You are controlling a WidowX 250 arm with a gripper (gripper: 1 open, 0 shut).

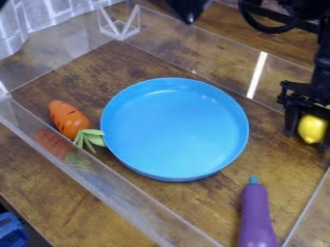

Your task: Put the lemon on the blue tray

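The lemon (311,129) is a small bright yellow oval at the right edge of the view, just right of the blue tray (176,128). My gripper (310,121) comes straight down from above and is shut on the lemon, its black fingers (294,96) either side of the fruit's top. The lemon sits at or barely above the wooden tabletop; I cannot tell if it touches. The blue tray is a large round shallow dish with a raised rim in the middle of the table, with nothing in it.
An orange carrot (68,119) with green leaves lies left of the tray. A purple eggplant (257,216) lies at the front right. Clear acrylic walls (52,53) enclose the wooden table, and a clear stand (120,19) stands at the back.
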